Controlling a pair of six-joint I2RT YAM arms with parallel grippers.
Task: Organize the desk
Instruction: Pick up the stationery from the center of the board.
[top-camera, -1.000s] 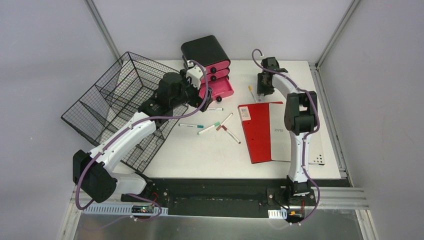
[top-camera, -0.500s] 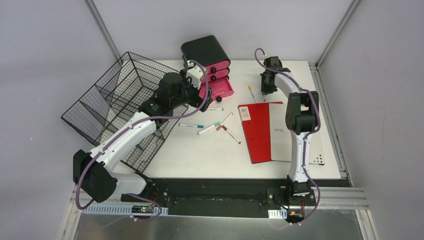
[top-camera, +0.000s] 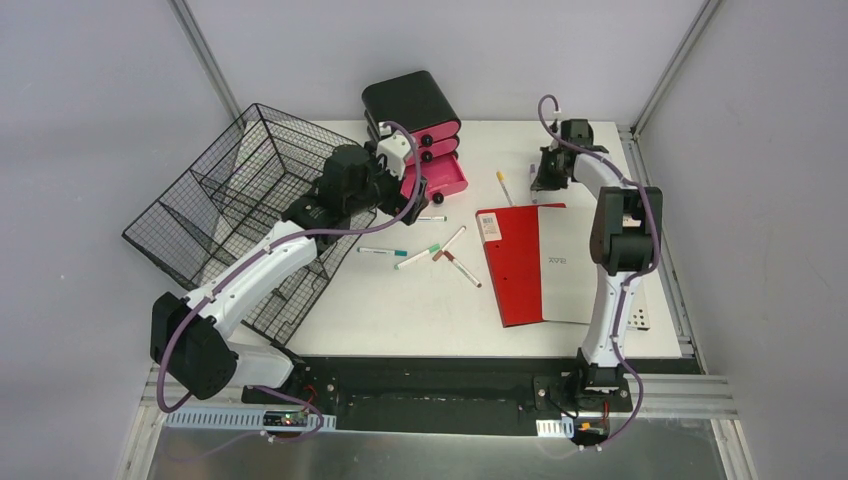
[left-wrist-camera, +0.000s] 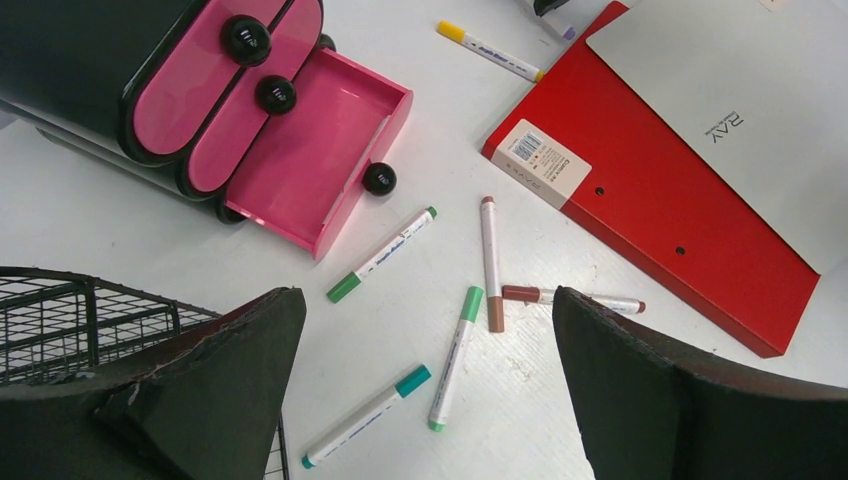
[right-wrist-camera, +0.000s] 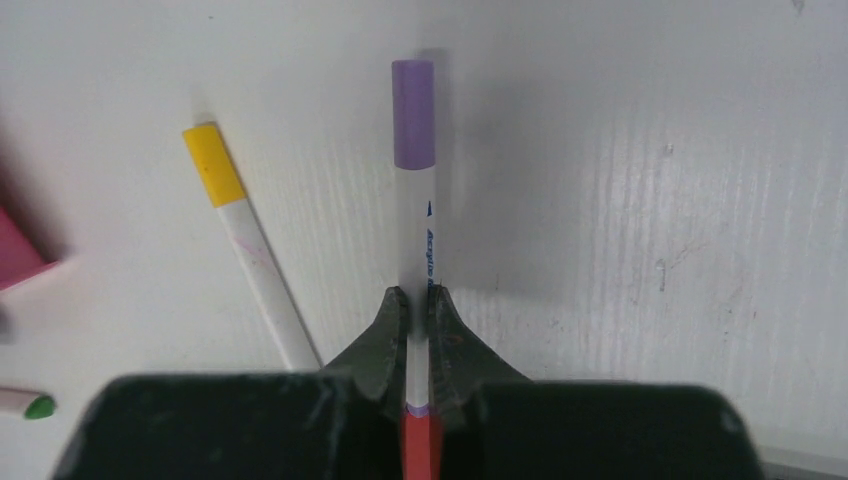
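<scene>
Now your right gripper (right-wrist-camera: 418, 302), clamped on the purple-capped marker (right-wrist-camera: 413, 190), has swung right, away from the open pink drawer (left-wrist-camera: 320, 150); left gripper (left-wrist-camera: 425, 320) hangs apart, so the marker looks secured, stowing pending.

Bare desk (top-camera: 400, 310) lies open along the near edge. The wire basket (top-camera: 215, 215) walls the left, the pink drawer unit (top-camera: 412, 103) the back, the red binder (top-camera: 515, 270) the right; markers (top-camera: 418, 256) litter the middle.

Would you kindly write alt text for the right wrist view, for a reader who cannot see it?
The fingers of the right gripper are shut on a purple-capped marker, its cap pointing away from the camera, against the white desk. A yellow-capped marker lies on the desk just to its left.
</scene>
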